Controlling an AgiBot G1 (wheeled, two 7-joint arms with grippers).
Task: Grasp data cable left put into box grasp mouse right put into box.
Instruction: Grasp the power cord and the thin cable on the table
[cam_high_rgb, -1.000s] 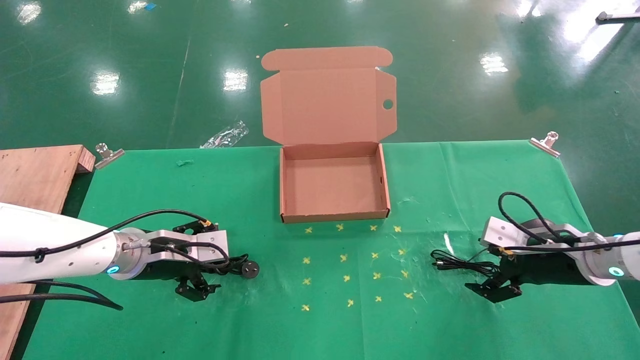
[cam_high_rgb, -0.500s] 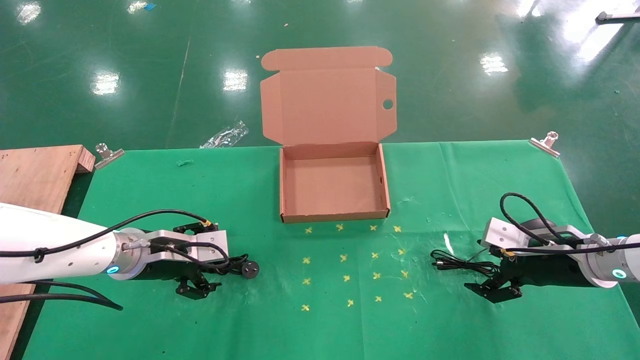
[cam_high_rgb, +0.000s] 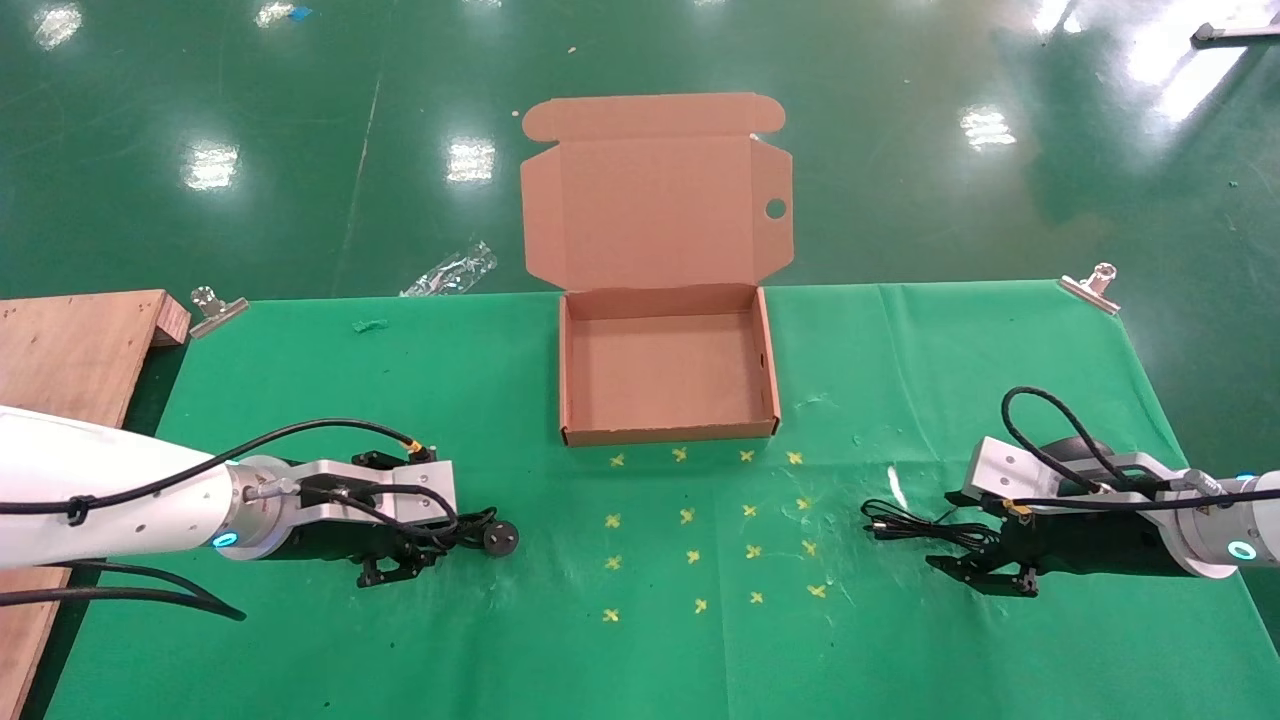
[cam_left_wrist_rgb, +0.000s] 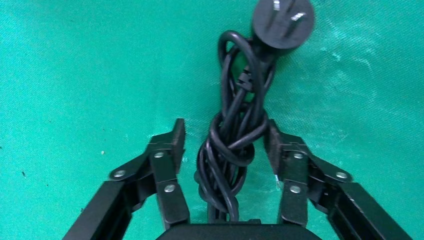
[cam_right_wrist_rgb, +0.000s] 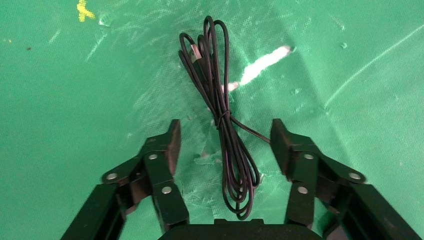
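The data cable (cam_left_wrist_rgb: 232, 150), a thick black twisted bundle with a round plug (cam_left_wrist_rgb: 283, 22), lies on the green cloth at the left; its plug also shows in the head view (cam_high_rgb: 500, 537). My left gripper (cam_left_wrist_rgb: 225, 132) is open and low over the cloth (cam_high_rgb: 425, 525), one finger on each side of the bundle. My right gripper (cam_right_wrist_rgb: 226, 131) is open and low at the right (cam_high_rgb: 965, 535), straddling the mouse's thin black cord (cam_right_wrist_rgb: 220, 110), whose far end reaches left (cam_high_rgb: 890, 525). The mouse body is hidden. The brown box (cam_high_rgb: 670, 432) stands open and empty at the middle back.
The box lid (cam_high_rgb: 655, 210) stands up behind the box. Yellow cross marks (cam_high_rgb: 700, 540) dot the cloth between the arms. A wooden board (cam_high_rgb: 70, 350) lies at the far left. Metal clips (cam_high_rgb: 215, 305) (cam_high_rgb: 1092, 283) hold the cloth's back corners.
Both grippers have sunk a little lower toward the cloth around their cords. The cords and the box have not moved.
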